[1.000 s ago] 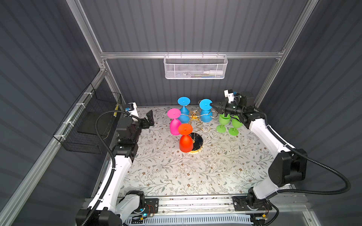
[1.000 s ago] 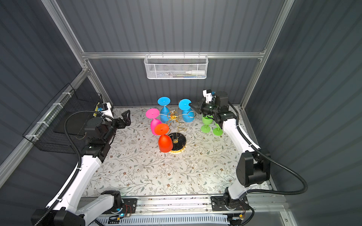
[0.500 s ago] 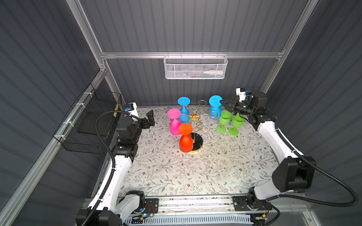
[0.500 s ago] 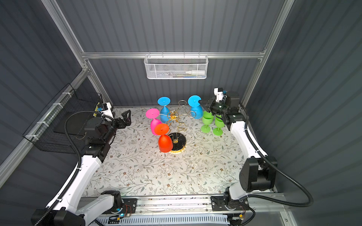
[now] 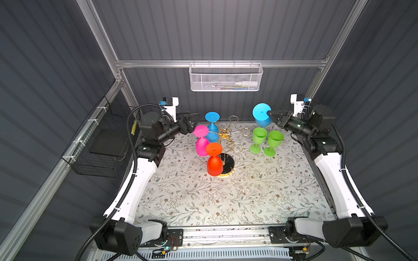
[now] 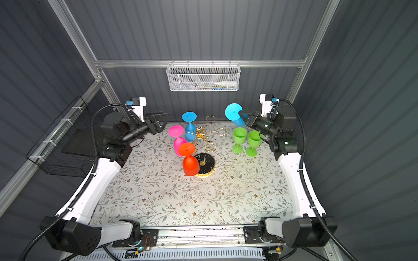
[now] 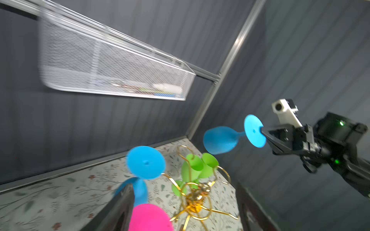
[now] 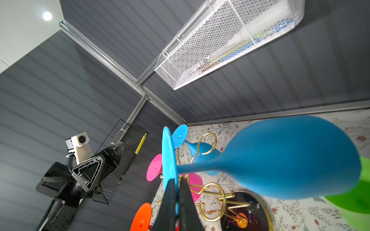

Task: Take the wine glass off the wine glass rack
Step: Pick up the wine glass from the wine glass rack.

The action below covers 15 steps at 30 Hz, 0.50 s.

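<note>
**Wine glass** (image 5: 260,112), blue. It is off the rack (image 5: 224,135) and in the air to the rack's right, near the back wall; both top views show it clear of the wire.

- **Grip:** the right gripper (image 5: 270,113) has its fingers pressed together on the rim of the foot, pinching it edge-on. The right wrist view shows this close up.
- **Attitude:** inverted and tilted. The foot is uppermost at the gripper and the bowl is lower, away from it. The long axis runs along the stem at a slant, neither upright nor level.
- **Below:** two green glasses (image 5: 259,135) stand upright on the table (image 5: 226,198), between the rack and the right arm. They are just under and in front of the bowl, not touching it.
- **Rack:** gold wire on a round black base. Its bare ring arms reach toward the green glasses.
- **Hanging foot up, on the rack's left and near side:** second blue glass (image 5: 212,133), pink glass (image 5: 202,144), red glass (image 5: 214,165).
- **Left gripper** (image 5: 195,119): spread and holding nothing, just beside the pink glass's foot.
- **Walls:** white basket (image 5: 226,79) on the back rail and black basket (image 5: 97,144) on the left wall.
</note>
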### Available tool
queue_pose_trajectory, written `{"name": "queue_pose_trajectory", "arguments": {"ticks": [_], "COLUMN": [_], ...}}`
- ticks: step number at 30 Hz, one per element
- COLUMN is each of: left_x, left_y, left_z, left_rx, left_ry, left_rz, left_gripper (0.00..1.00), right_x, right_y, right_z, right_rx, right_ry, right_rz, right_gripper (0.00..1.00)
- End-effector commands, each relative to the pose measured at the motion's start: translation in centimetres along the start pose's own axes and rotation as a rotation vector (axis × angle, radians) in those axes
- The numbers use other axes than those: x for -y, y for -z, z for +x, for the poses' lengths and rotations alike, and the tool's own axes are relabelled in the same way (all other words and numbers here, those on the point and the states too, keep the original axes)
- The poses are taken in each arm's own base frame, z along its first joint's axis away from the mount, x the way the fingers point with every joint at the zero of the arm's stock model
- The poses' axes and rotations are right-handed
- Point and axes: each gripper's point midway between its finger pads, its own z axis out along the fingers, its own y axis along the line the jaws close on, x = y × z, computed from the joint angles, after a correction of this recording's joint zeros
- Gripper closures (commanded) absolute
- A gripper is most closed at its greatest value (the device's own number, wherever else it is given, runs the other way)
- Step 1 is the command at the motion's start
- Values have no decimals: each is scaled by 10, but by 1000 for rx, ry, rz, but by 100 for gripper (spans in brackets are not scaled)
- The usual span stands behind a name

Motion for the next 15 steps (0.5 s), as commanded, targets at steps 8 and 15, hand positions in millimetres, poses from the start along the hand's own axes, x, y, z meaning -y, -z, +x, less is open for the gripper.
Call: {"name": "queue_pose_trajectory", "arguments": {"ticks": [8, 15], "left_x": [91, 109], "left_y": [-59, -74], "left_z": [12, 12], "left_rx": [-96, -92], "left_ry": [-7, 5], "left_rz": [336, 431], "left_gripper": [22, 27], "right_x": [-68, -92], "right_y": [15, 8], "right_z": [10, 27], "right_rx": [-43, -92], "right_ry": [210, 225], "right_rz": [-123, -195], "right_gripper": [100, 100]}}
